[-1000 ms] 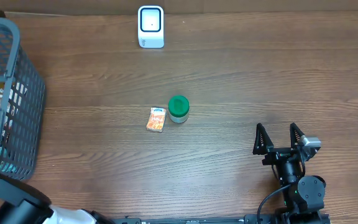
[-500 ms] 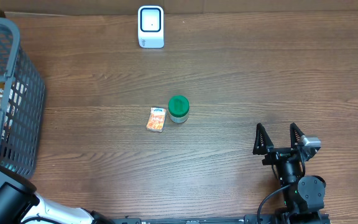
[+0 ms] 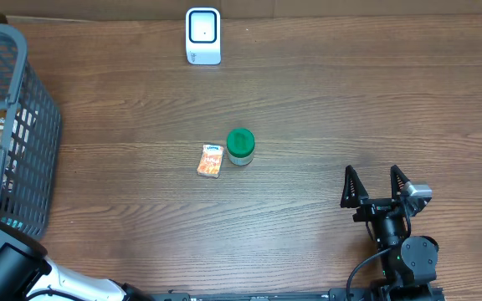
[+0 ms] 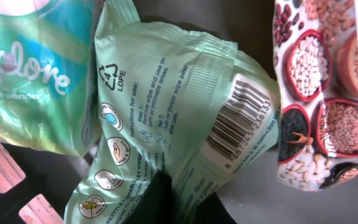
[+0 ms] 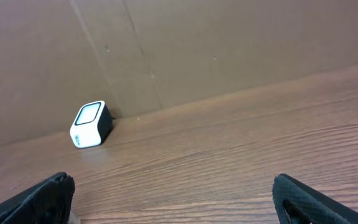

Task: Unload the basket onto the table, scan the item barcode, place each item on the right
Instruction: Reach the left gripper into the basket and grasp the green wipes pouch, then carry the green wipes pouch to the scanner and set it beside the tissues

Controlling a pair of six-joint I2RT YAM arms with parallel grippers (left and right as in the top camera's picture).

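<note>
Overhead, soft even light falls on the wooden surface (image 3: 325, 100) — bright enough, with only short, faint shadows and a mild sheen along the grain. The left wrist view is a sharp close-up: print on the pale green pouch (image 4: 166, 118) reads clearly, its crinkled film catching white glare (the bottom edge sinks into blurred black). The right wrist view is dimmer and warmer, with the right end effector (image 5: 176, 205) out of focus at both lower corners.

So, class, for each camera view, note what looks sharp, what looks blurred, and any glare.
Left wrist: wipes packet and its barcode sharp, faint sheen on creases. Right wrist: scanner fairly clear, dark fingertips in the corners blurred. Overhead: table evenly lit, no glare.
</note>
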